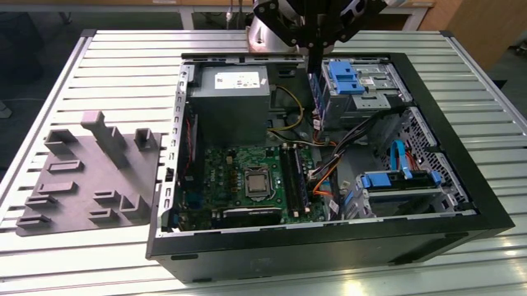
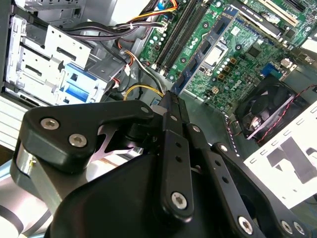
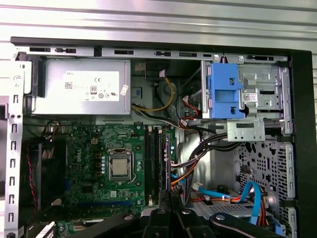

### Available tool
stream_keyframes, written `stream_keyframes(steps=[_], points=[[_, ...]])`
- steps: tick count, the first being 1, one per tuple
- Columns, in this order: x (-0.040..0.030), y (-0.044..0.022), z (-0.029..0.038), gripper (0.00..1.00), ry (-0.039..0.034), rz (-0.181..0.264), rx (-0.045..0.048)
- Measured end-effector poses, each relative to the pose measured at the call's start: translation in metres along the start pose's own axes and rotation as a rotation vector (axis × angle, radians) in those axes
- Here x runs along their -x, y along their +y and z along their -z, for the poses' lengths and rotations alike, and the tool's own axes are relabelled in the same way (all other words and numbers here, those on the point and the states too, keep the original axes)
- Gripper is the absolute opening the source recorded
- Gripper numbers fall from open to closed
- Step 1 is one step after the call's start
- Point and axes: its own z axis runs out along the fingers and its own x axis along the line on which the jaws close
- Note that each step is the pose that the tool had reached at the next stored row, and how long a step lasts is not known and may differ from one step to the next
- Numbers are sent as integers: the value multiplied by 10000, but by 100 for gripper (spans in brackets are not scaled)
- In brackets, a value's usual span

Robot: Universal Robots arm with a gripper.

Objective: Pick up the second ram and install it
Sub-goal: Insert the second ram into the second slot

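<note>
Second ram (image 1: 315, 77) clamped in claw (image 2: 171, 104), abv open PC case (image 1: 461, 203).

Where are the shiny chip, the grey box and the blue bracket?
Shiny chip (image 3: 120, 168): first wrist view, its metal top.
Grey box (image 3: 81, 87): first wrist view, its white label.
Blue bracket (image 3: 225, 91): first wrist view, its front face.

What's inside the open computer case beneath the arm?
A green motherboard, grey power supply, blue drive brackets and cables. The second ram, held in the shut fingers, is well clear of the memory slots.
</note>
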Motion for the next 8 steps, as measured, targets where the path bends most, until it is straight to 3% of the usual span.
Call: stream_keyframes(steps=[8], points=[[-2,-1,-15,12,0,0,0]])
